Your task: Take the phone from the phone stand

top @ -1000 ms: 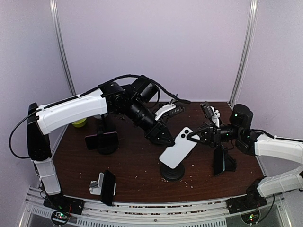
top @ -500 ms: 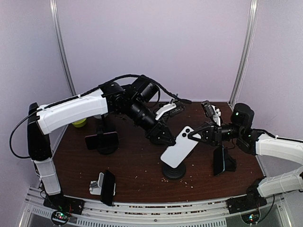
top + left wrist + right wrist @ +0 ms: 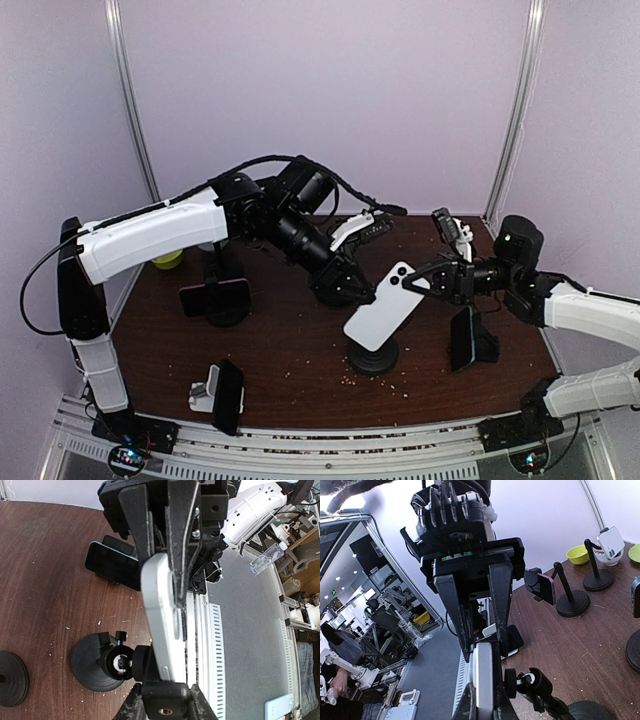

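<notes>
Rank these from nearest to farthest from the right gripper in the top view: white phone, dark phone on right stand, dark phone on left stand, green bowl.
1. The white phone, centre, in the right gripper.
2. The dark phone on the right stand, toward the near edge.
3. The dark phone on the left stand, left side.
4. The green bowl, far left, back.
</notes>
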Robot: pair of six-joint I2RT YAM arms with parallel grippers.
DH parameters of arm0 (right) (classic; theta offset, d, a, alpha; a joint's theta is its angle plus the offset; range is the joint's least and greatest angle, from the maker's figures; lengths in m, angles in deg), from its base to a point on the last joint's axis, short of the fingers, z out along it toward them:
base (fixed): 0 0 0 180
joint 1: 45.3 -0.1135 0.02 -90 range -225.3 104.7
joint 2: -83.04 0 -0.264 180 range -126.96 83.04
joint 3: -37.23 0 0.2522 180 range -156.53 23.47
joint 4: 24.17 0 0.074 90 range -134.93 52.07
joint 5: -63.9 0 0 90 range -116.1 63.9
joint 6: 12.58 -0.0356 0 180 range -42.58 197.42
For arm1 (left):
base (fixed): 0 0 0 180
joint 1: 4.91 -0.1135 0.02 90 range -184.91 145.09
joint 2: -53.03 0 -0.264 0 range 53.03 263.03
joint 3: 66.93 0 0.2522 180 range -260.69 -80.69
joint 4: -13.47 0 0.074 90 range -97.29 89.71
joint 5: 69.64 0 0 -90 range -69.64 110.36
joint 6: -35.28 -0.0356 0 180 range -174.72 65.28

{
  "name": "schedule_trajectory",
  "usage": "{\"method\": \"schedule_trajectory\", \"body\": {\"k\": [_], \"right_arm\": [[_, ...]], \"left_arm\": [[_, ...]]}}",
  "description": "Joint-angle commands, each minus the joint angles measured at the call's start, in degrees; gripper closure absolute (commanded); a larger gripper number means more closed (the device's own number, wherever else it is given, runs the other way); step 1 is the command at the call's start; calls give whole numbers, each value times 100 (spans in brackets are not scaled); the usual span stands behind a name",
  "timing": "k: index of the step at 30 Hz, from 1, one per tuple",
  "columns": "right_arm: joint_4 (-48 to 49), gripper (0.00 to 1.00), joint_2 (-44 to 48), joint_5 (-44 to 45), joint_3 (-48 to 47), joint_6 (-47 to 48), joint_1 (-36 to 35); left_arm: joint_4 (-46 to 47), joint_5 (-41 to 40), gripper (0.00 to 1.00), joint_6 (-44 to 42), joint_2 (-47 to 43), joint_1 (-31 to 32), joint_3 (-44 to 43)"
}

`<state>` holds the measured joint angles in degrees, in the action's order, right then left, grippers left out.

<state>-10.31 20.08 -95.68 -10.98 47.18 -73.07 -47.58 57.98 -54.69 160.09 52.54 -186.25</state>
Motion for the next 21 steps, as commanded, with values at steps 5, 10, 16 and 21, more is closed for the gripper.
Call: {"method": "schedule_trajectory", "body": {"k": [5,10,16,21], "right_arm": [[549,100,447,18,-558,-115,404],[433,100,551,-22,-623,-46,551],[231,100,519,-62,-744,64,588],[218,100,463,-86,-727,82,582]], "left_arm": [[-1255,-58,100,-442,52,-30,66],[-1292,-93,100,-447,21,-29,155],[-1296,-141,100,-452,24,-23,139],[-1301,-153,100,-452,50,-23,18]]}}
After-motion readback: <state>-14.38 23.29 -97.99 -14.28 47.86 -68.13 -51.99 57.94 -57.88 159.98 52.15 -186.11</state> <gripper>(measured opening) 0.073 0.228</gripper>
